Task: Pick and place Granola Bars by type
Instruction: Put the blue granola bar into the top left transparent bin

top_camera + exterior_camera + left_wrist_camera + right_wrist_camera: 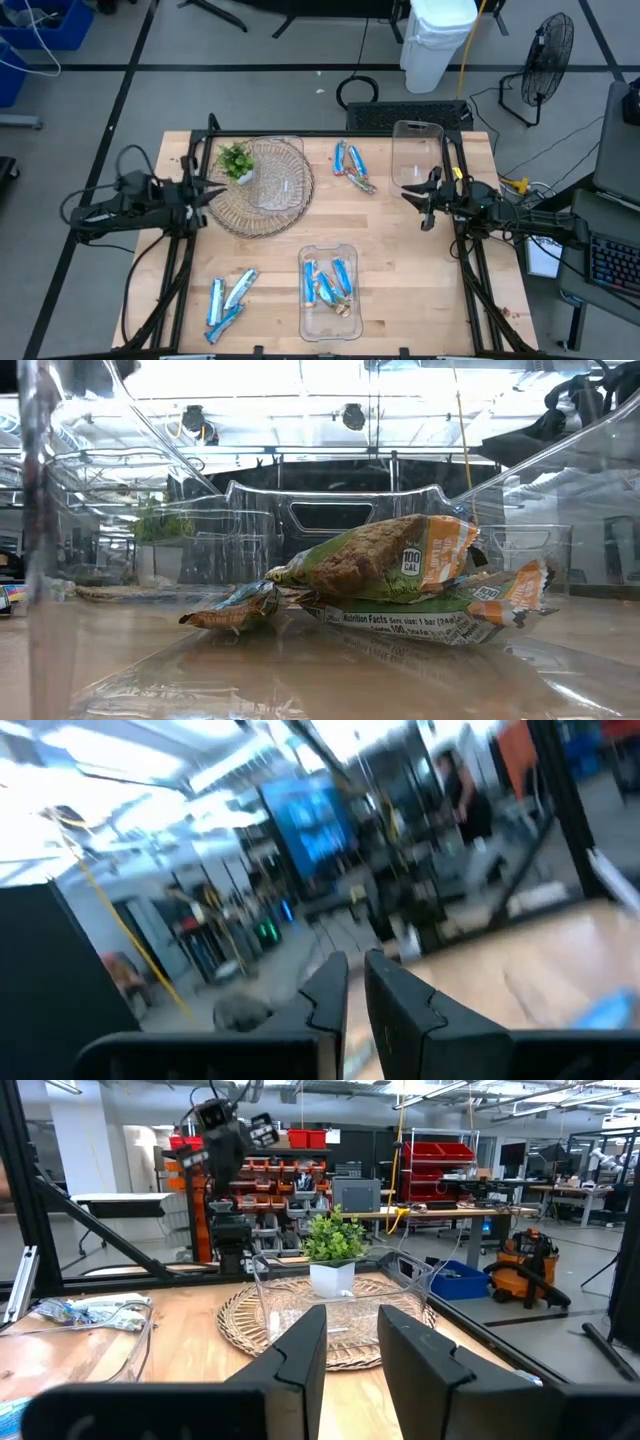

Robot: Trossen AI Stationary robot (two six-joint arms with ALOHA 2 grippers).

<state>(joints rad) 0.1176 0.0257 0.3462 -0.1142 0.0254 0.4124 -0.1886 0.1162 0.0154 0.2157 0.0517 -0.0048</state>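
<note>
Blue-and-white granola bars lie in a loose group [352, 167] at the table's far middle. A second group [228, 298] lies at the near left. More blue bars and a tan one lie in a clear tray [328, 283] at the near middle. The low view looks through that tray's wall at tan-and-green wrapped bars [395, 565] lying on its floor. My left gripper [212, 190] [356, 985] hovers at the left edge of the wicker mat, fingers a narrow gap apart and holding nothing. My right gripper [418, 198] [352, 1340] hovers right of centre, fingers a narrow gap apart, facing the mat.
A round wicker mat [258, 190] at the far left carries an empty clear tray [280, 172] and a small potted plant [235, 160] [335, 1245]. Another empty clear tray [417, 150] stands at the far right. Bare wood lies between the mat and the right gripper.
</note>
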